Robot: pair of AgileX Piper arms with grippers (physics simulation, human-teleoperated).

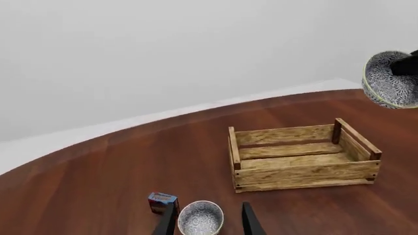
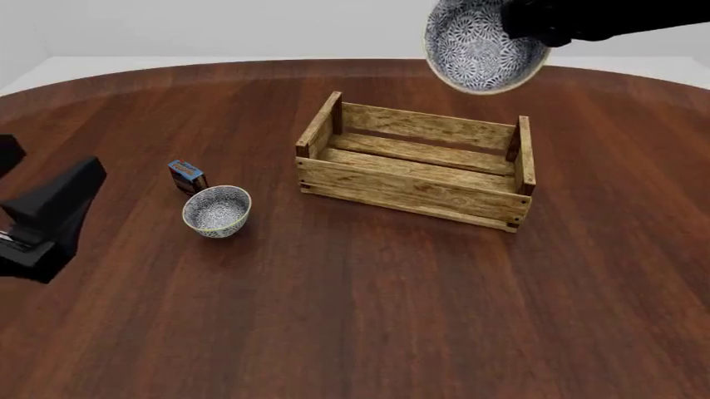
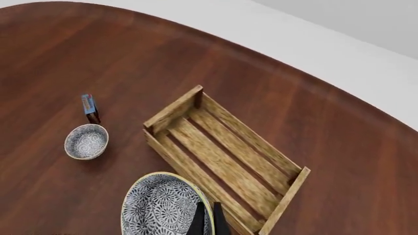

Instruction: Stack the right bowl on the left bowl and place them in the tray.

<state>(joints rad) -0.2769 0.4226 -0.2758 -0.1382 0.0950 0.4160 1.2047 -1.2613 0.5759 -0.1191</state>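
Carrying the right bowl [image 2: 485,47] pinched at its rim, our right gripper [image 3: 205,219] holds it high to clear the tray [image 2: 416,170]; left gripper [image 1: 207,220] gapes wide toward the left bowl [image 2: 216,210] on the table.

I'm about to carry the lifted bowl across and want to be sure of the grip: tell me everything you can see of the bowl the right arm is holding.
The right bowl is a small round ceramic-looking bowl, white with a dense blue-grey pattern inside and out and a cream-yellow rim. It is off the table, held high in the air and tilted so its opening faces the front camera. The right gripper is shut on its rim, one finger inside and one outside. It hangs nearer the front camera than the wooden crate, touching nothing else.
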